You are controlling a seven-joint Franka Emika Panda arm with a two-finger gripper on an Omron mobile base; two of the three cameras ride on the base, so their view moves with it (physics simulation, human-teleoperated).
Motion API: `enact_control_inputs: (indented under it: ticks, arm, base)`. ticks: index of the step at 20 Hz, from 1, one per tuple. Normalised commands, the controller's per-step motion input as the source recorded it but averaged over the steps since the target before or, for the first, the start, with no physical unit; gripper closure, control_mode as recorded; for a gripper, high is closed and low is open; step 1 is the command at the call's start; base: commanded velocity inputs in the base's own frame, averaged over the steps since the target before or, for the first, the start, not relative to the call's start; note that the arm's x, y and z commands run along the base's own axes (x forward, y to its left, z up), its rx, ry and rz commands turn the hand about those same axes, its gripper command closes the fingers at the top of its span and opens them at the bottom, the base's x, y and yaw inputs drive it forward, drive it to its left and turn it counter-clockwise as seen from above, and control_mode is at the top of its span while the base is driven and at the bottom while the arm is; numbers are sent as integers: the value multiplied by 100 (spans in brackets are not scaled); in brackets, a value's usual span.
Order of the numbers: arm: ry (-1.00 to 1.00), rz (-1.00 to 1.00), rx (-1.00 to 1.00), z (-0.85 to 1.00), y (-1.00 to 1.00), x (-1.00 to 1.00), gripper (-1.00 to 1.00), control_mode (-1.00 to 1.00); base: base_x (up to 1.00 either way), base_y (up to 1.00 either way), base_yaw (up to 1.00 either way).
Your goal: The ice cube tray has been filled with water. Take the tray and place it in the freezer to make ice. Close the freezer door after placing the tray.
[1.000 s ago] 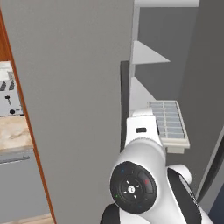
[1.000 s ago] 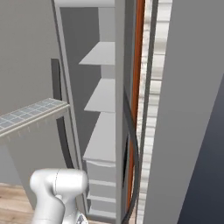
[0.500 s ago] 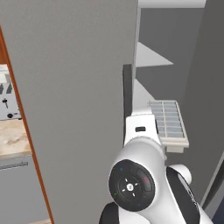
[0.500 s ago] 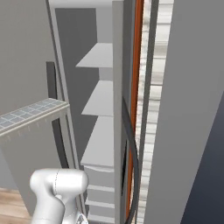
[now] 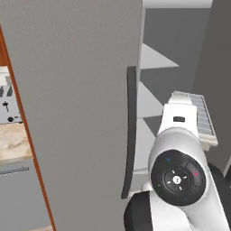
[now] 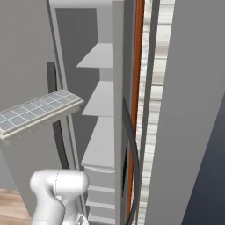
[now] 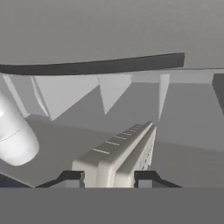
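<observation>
My gripper (image 7: pixel 109 179) is shut on the ice cube tray (image 7: pixel 117 154), a pale grid tray pinched at its near end between the two dark fingertips (image 7: pixel 72 178). The tray (image 5: pixel 203 118) juts out level beyond my white arm (image 5: pixel 177 173), in front of the open freezer (image 5: pixel 155 61). From the right, the tray (image 6: pixel 37 110) hangs left of the pale shelves (image 6: pixel 102 99). The freezer door (image 6: pixel 118 88) stands open, seen edge-on, with its dark handle (image 6: pixel 132 154) on its right side. The tray's tip is short of the shelves.
The shut grey door (image 5: pixel 76 103) with a long dark handle (image 5: pixel 131 131) stands left of the open compartment. A toaster (image 5: pixel 8 100) sits on a counter (image 5: pixel 12 143) at far left. An orange-brown cabinet edge (image 6: pixel 139 66) runs right of the freezer. Drawers (image 6: pixel 103 193) lie under the shelves.
The whole picture has shifted a little as the base drove. The tray stays held in the gripper and now reaches slightly nearer the open compartment.
</observation>
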Motion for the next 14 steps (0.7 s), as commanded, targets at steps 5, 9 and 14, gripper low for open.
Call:
enact_control_inputs:
  ticks: [5,9,14]
  arm:
    - [-17,-4,10,56,-55,3,100,-100]
    - [-14,0,1,44,-37,16,100,-100]
    - [-3,0,0,27,-17,44,100,-100]
  base:
    - [0,0,0]
    - [0,0,0]
    - [0,0,0]
